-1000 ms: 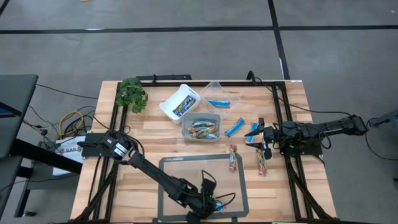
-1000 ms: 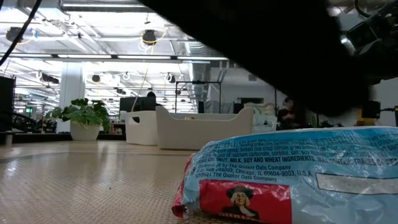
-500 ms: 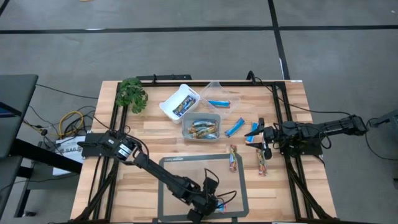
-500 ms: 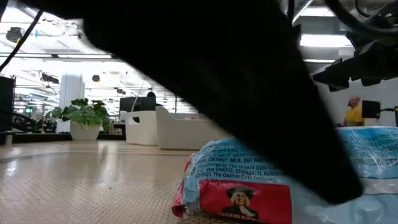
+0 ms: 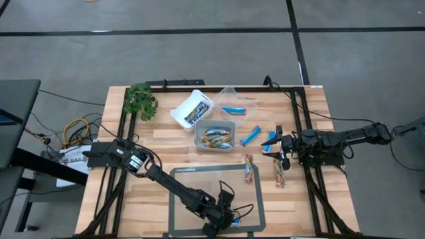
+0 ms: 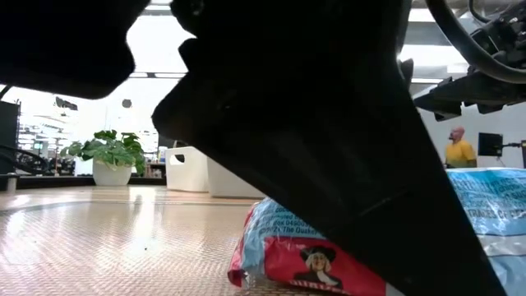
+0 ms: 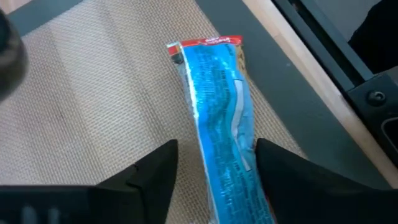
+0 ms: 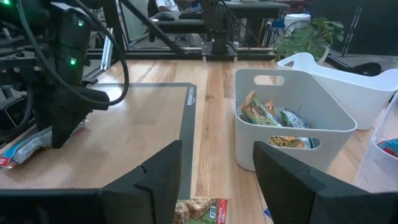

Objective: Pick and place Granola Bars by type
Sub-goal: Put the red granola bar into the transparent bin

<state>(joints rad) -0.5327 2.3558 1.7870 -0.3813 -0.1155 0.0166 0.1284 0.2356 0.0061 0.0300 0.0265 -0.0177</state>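
Plant (image 5: 140,101) at table (image 5: 305,106) corner, 3 tubs, grey mat (image 5: 182,182).

Grey tiled floor (image 5: 199,53), bright ceiling lights (image 6: 156,33)

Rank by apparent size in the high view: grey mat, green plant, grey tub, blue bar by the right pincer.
1. Grey rectangular mat
2. Green leafy plant and grey plastic tub: look alike, not ranked
3. Blue wrapped bar near the right pincer

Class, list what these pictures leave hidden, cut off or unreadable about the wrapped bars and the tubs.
- Low view: the dark left arm covers most of the blue wrapped bar.
- Left wrist view: that bar's near end runs off the picture edge.
- High view: bars inside the white plastic tub are too small to type.
- Right wrist view: the tan bar is cut off.
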